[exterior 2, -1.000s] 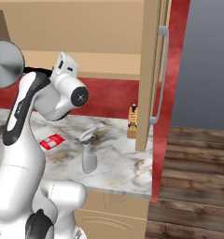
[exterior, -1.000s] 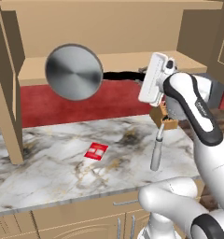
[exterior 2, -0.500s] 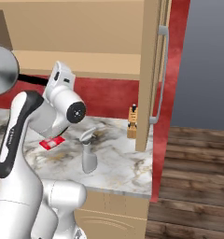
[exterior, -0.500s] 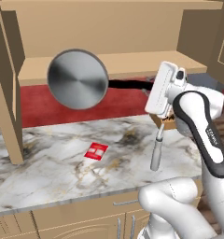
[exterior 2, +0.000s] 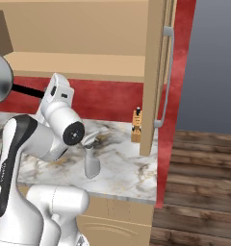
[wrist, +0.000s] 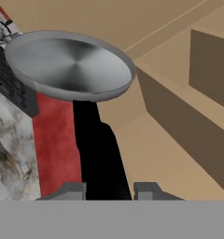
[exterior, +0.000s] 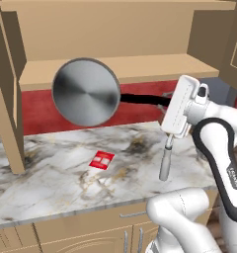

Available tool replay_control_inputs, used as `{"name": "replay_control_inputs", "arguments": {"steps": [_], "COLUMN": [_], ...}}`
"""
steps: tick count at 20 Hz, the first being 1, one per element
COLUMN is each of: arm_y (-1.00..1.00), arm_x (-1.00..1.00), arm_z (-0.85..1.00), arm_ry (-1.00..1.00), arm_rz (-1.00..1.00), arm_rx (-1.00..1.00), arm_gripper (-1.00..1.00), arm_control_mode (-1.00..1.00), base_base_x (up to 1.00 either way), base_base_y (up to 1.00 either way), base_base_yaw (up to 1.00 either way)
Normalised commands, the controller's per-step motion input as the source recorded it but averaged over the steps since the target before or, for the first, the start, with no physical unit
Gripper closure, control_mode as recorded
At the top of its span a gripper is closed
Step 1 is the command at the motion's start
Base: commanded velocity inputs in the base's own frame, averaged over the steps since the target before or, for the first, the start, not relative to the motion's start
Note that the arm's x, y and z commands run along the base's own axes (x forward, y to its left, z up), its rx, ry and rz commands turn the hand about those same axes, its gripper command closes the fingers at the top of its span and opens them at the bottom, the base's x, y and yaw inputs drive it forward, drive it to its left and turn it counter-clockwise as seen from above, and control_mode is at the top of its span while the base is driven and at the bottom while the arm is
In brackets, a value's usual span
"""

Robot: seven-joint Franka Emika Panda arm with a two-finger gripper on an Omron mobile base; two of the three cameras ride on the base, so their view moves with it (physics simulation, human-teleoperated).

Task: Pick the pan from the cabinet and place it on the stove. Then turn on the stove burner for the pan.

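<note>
Hand view: we see our hand (wrist: 109, 189) clamped on the pan (wrist: 69, 65) by its black handle. Pan hangs tilted above the counter (exterior: 66, 183), before the open cabinet (exterior: 115, 69).

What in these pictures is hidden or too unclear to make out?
- Round silver steel pan: in the right base view the left edge cuts off most of it.
- Gripper: in the left base view the white hand covers its fingers and the end of the pan's black handle.
- Small red and white packet on the marble counter: print too small to read.
- Stove: just a dark corner at the hand view's left edge.
</note>
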Motion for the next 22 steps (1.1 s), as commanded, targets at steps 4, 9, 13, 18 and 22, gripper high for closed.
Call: {"name": "replay_control_inputs", "arguments": {"steps": [4, 9, 13, 18, 22], "arm_y": [-0.01, 0.0, 0.0, 0.0, 0.0], "arm_x": [-0.22, 0.0, -0.13, 0.0, 0.0], "arm_z": [-0.01, 0.0, -0.09, 0.0, 0.0], "arm_ry": [0.0, 0.0, 0.0, 0.0, 0.0], "arm_rz": [0.0, 0.0, 0.0, 0.0, 0.0], "arm_rx": [0.0, 0.0, 0.01, 0.0, 0.0], "arm_gripper": [1.0, 1.0, 1.0, 1.0, 1.0], "arm_control_mode": [-1.0, -1.0, -1.0, 1.0, 1.0], "base_base_x": [0.0, 0.0, 0.0, -0.32, -0.44], "base_base_y": [0.0, 0.0, 0.0, 0.0, 0.0], "base_base_yaw": [0.0, 0.0, 0.0, 0.0, 0.0]}}
